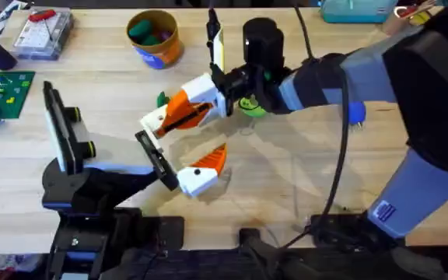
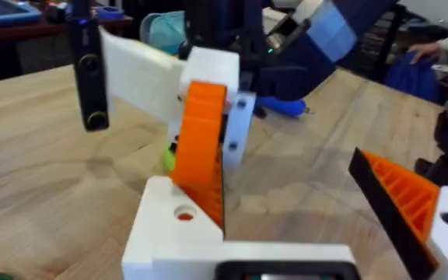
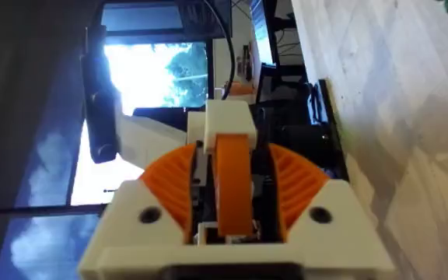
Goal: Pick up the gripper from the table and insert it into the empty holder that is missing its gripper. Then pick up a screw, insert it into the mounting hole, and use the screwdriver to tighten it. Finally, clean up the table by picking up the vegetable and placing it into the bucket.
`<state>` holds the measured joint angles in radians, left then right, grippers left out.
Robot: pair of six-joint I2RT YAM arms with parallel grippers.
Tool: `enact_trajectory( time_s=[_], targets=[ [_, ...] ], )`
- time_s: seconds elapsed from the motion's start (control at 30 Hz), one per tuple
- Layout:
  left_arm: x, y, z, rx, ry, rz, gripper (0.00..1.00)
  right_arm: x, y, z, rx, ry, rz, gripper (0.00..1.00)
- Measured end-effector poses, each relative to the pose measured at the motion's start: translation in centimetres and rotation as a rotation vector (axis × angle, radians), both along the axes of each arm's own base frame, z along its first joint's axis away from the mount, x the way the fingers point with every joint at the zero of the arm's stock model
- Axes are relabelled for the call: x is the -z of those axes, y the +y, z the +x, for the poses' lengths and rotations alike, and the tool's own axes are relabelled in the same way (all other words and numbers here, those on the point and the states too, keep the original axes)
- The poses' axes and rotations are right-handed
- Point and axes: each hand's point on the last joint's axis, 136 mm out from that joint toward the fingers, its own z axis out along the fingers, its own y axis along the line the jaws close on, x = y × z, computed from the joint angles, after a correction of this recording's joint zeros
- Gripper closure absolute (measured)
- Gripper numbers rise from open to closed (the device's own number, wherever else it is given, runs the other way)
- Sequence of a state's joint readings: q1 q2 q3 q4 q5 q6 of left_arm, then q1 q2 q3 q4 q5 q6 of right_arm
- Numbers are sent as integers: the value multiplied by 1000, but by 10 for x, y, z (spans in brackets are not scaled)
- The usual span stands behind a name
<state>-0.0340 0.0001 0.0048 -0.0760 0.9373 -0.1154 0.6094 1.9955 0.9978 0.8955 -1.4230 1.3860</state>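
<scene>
The right claw [image 1: 179, 115] is letting go of the gripper [image 1: 183, 110], its white-orange fingers standing clear on either side of the orange wedge, which sits above the counter [image 1: 302, 179] at the upper end of the holder [image 1: 155, 160], the narrow black plate at the tip of the black stand [image 1: 92, 187]. Whether the cream base already touches the plate cannot be told. A like finger with a brighter white base [image 1: 199, 173] sits at the holder's far end. The gripper looks like rigid, light printed plastic; its ribbed wedge should resist slipping, so the flat flanks are judged the sound place to grip, leaving the holed base free. The left claw is open. The overhead view alone shows the bucket [image 1: 154, 37], holding green and pink items at the far edge. The right wrist view shows the released wedge [image 3: 233, 183] centred between the pads. The left wrist view shows its side profile [image 2: 201, 148] and the base's hole.
</scene>
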Motion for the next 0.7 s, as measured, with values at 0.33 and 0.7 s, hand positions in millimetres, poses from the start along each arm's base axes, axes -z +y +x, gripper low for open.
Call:
enact_trajectory(
  time_s=[0.33, 0.7],
  targets=[
    [0, -4, -6, 44, 4, -3, 13, 6, 7, -7, -10, 8, -10, 8],
    [0, -5, -6, 44, 4, -3, 14, 6, 6, -5, -4, 8, -10, 8]
  ],
)
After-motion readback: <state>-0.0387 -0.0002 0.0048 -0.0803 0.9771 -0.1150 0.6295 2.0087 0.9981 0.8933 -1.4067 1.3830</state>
